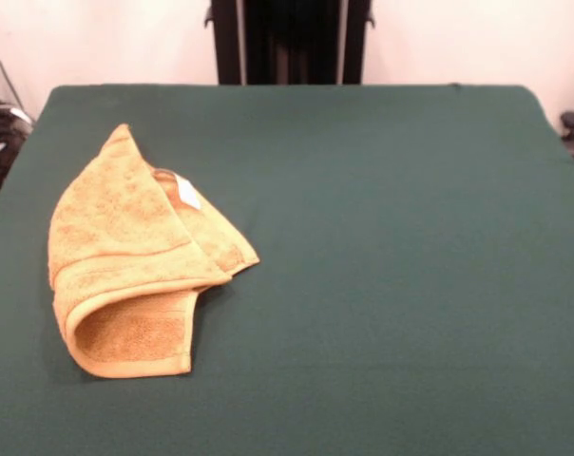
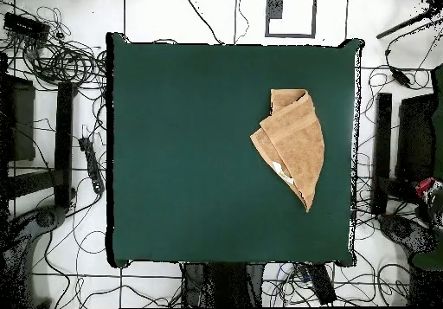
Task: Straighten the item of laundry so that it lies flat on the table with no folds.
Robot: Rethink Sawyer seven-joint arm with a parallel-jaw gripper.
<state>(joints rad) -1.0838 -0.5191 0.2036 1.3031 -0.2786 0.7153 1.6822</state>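
Front view, from my screen's left: the towel [image 1: 135, 261] lies folded over itself on the table [image 1: 392, 266], its near edge rolled under, a white tag [image 1: 187, 192] on top. Overhead view puts the towel [image 2: 294, 141] toward the right edge. I see no gripper in the front view and can't make one out in the overhead view, so its jaws stay unknown to me

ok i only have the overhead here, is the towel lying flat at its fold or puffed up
Observer: Puffed. From the front, the towel curls at its folded end into a raised loop with a hollow under it.
Operator: and the pointed end
Observer: That end lies low against the table.
Operator: pincer near it
Observer: The front view shows no pincer.
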